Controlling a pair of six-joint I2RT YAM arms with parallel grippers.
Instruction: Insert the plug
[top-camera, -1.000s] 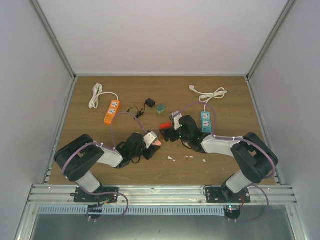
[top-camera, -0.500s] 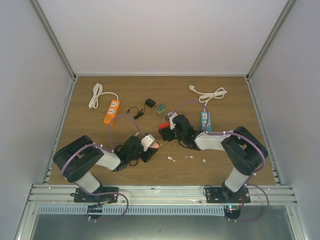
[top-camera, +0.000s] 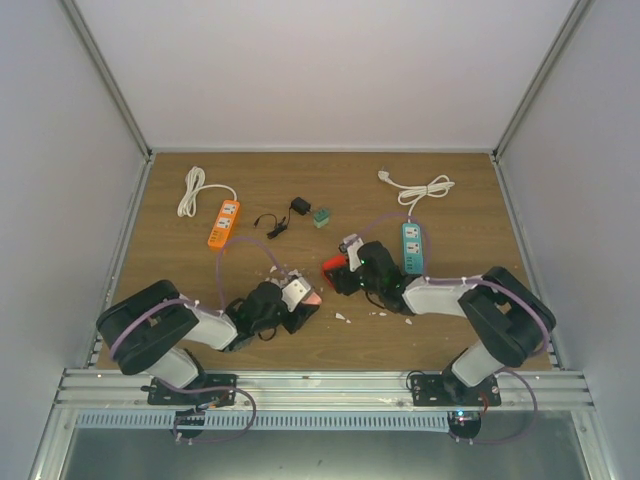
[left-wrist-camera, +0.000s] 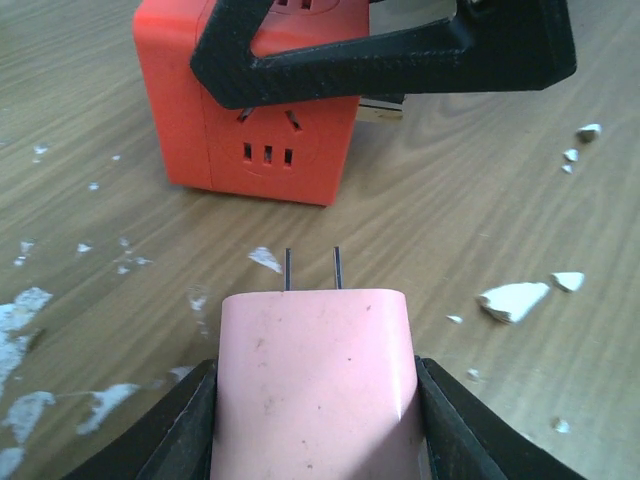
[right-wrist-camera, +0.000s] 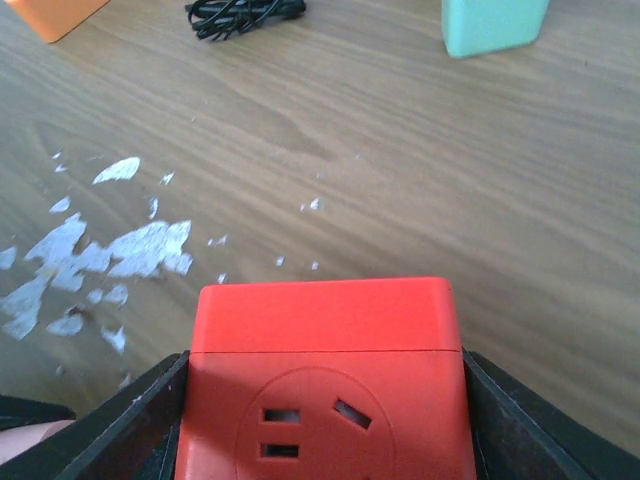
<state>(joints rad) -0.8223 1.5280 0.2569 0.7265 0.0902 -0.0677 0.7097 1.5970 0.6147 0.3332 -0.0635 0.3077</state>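
**Operator:** Where is the plug, and what holds it?

**Technician:** The pink plug sits in the left gripper, with one finger pressed on each flank; it is low over the table, nearer the arm bases than the socket.

**Operator:** Which way does it point?

**Technician:** Its long axis runs straight out along the fingers; the two flat prongs lead, aimed at the red socket cube; prongs and cube are apart, with bare wood and white chips between them.

**Operator:** What is the state of the cube?

**Technician:** It is held just above the table; the right gripper is closed on it, a finger against each side; one slotted face looks at the prongs; another socket face looks up at the right wrist camera.

**Operator:** Does anything stand in the way?

**Technician:** A black finger of the right gripper crosses the upper part of the facing side and covers part of the upper socket; the three slots below it are exposed.

**Operator:** What lies further out?

**Technician:** A teal power strip lies just beyond the right arm; then come a small green block and a black adapter with its cord; an orange power strip lies to the left; a white cable runs back from each strip, one coiled at far left, one looped at far right.

**Operator:** Is any writing legible?

**Technician:** The markings on the strips are too small to read.
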